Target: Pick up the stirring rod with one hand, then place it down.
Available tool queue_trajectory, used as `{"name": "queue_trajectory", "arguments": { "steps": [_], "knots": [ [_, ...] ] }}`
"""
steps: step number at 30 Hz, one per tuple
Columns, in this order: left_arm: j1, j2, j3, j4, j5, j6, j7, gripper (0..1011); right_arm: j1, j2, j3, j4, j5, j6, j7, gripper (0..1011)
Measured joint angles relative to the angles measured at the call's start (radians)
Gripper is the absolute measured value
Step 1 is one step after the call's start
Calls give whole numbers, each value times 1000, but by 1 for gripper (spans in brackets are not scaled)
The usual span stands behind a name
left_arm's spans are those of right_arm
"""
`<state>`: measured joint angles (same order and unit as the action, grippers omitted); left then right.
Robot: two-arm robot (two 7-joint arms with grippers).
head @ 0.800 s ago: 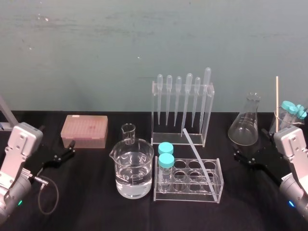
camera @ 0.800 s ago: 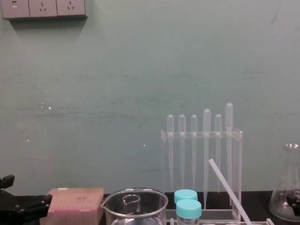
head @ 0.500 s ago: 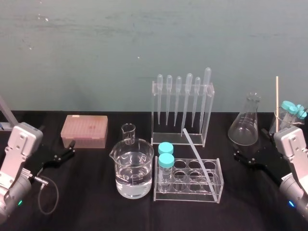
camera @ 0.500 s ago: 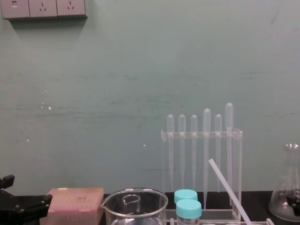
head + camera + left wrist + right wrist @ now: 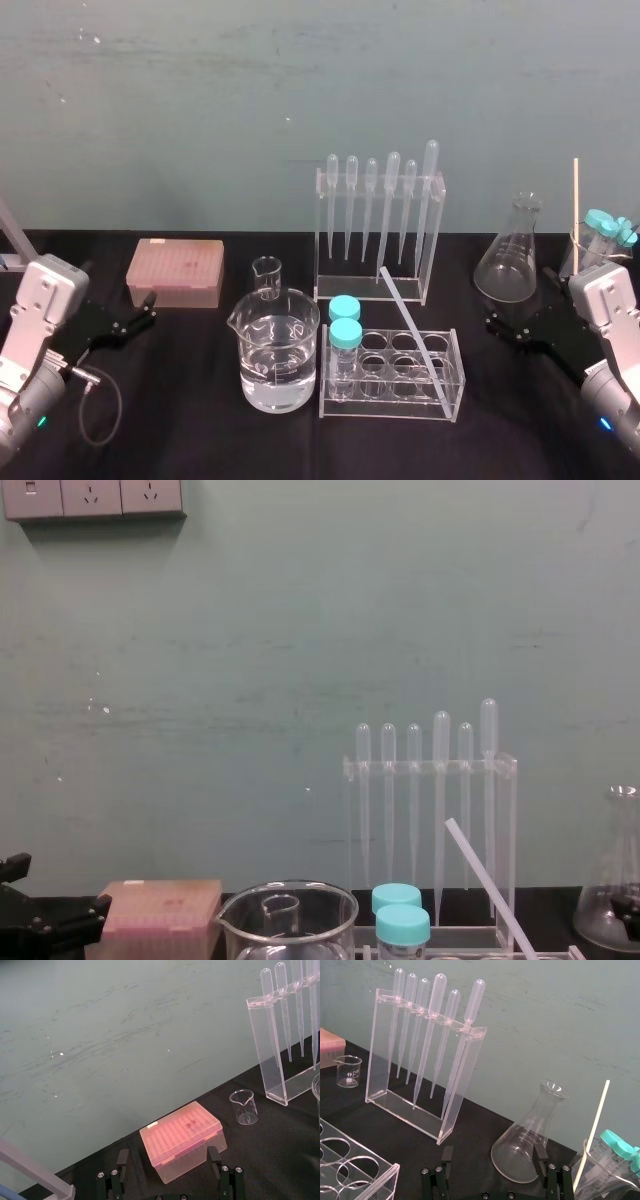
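1. Found the long, thin translucent-white stirring rod (image 5: 411, 325) leaning in the clear acrylic test-tube rack (image 5: 390, 410) at mid-bench. Long axis slanted from a front-right well up toward the back-left.
2. Saw the black two-fingered right gripper (image 5: 519, 298) spread open and empty, beside the clear conical flask (image 5: 510, 260), to the rod's right. Judged it the nearer arm.
3. Saw the black left gripper (image 5: 148, 308) likewise open and empty, near the pink tip box (image 5: 175, 272), well apart from the rod.
4. Read no brand. Printed marks on the small glass beaker (image 5: 347, 1070) too small to tell.
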<state>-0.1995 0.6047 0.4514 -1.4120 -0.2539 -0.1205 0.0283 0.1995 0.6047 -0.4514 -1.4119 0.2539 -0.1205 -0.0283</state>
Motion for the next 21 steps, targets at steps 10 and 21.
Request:
{"name": "queue_trajectory", "arguments": {
  "steps": [10, 21],
  "knots": [
    [0, 0, 0, 0, 0, 0, 0, 1000, 0, 0, 0, 0, 0, 0, 0, 1000],
    [0, 0, 0, 0, 0, 0, 0, 1000, 0, 0, 0, 0, 0, 0, 0, 1000]
  ]
}}
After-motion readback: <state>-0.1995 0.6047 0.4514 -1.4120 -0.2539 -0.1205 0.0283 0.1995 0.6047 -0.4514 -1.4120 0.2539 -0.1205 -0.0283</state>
